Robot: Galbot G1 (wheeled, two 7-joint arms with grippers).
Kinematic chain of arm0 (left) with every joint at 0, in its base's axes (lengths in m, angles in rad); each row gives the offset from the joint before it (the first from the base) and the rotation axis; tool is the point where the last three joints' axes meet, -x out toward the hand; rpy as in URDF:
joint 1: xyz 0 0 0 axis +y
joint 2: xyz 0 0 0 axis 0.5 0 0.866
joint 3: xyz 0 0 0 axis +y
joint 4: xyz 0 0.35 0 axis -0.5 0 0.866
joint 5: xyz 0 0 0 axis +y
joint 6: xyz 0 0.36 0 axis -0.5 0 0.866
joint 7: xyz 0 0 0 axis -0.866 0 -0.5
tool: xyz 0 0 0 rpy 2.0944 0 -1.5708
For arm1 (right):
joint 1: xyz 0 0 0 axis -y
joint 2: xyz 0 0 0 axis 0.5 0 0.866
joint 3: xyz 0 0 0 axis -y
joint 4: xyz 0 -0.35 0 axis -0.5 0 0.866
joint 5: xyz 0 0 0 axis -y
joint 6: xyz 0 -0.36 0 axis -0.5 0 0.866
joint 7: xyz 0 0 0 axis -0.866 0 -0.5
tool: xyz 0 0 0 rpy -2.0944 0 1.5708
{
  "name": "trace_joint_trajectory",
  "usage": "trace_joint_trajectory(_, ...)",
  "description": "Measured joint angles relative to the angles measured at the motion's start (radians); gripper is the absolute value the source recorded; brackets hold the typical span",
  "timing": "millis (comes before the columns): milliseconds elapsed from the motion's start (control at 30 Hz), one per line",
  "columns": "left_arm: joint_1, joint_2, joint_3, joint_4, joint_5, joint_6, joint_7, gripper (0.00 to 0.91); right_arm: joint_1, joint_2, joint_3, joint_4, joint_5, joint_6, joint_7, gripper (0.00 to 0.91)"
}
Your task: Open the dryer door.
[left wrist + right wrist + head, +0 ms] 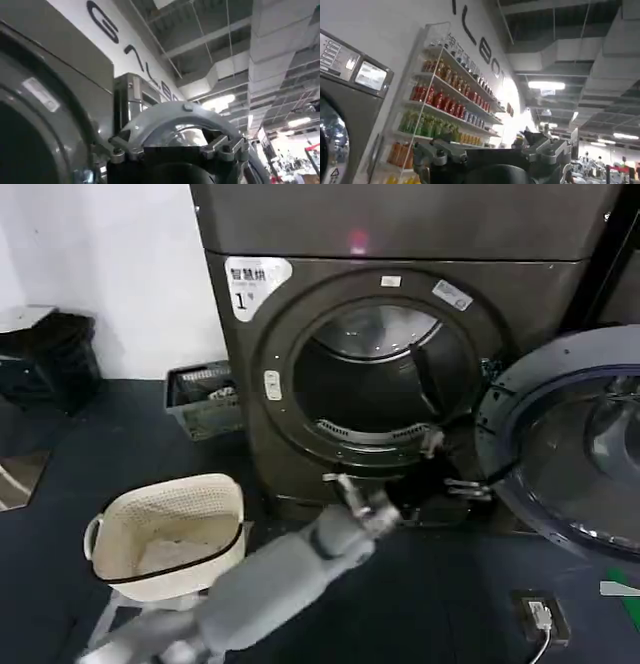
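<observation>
Currently the dryer door [560, 439] stands swung fully open to the right of the dark grey machine [240, 354] labelled "1", its inner face showing: a grey ring around a dark tinted glass centre, cut off by the picture's right edge. Its drum opening [375, 379] is exposed. Before the opening, low down, the left gripper [352, 484] holds nothing; its fingers are fully open. A white basket [165, 534] sits on the floor.
</observation>
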Motion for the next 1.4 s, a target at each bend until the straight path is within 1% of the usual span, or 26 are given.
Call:
trace_joint_trajectory(167,0.011,0.139,-0.024,-0.072,0.041,0.076,0.046,0.907,0.011,0.004,-0.004,0.007,-0.002,0.001,0.0,0.907)
trace_joint_trajectory(400,0.032,0.352,-0.08,-0.139,0.179,0.229,0.141,0.907,0.027,0.007,0.011,0.034,0.009,-0.007,0.022,0.907)
trace_joint_trajectory(633,0.04,0.559,-0.157,-0.114,0.321,0.262,0.309,0.907,0.043,0.013,0.028,0.041,0.008,0.0,0.036,0.907)
trace_joint_trajectory(700,0.047,0.604,-0.187,-0.102,0.319,0.272,0.357,0.907,0.045,0.008,0.037,0.044,0.005,0.005,0.039,0.907)
trace_joint_trajectory(800,0.055,0.667,-0.229,-0.086,0.307,0.3,0.398,0.907,0.045,-0.001,0.053,0.053,0.0,0.008,0.05,0.907)
trace_joint_trajectory(833,0.054,0.685,-0.244,-0.077,0.311,0.304,0.411,0.907,0.045,-0.006,0.056,0.057,-0.002,0.009,0.05,0.907)
trace_joint_trajectory(933,0.037,0.731,-0.28,-0.041,0.368,0.292,0.489,0.907,0.046,-0.014,0.058,0.064,-0.002,0.003,0.055,0.907)
trace_joint_trajectory(1000,0.022,0.756,-0.295,-0.01,0.404,0.312,0.532,0.907,0.047,-0.016,0.056,0.066,-0.002,-0.002,0.056,0.907)
trace_joint_trajectory(1067,0.009,0.782,-0.314,0.018,0.453,0.315,0.582,0.907,0.047,-0.017,0.055,0.059,-0.002,-0.003,0.056,0.907)
trace_joint_trajectory(1233,-0.002,0.844,-0.371,0.071,0.544,0.252,0.714,0.907,0.051,-0.029,0.057,0.049,0.001,0.005,0.055,0.907)
trace_joint_trajectory(1267,-0.002,0.852,-0.381,0.078,0.554,0.237,0.73,0.907,0.051,-0.03,0.058,0.051,0.001,0.005,0.055,0.907)
trace_joint_trajectory(1400,0.001,0.877,-0.407,0.109,0.576,0.202,0.741,0.907,0.05,-0.03,0.058,0.052,0.002,0.005,0.052,0.907)
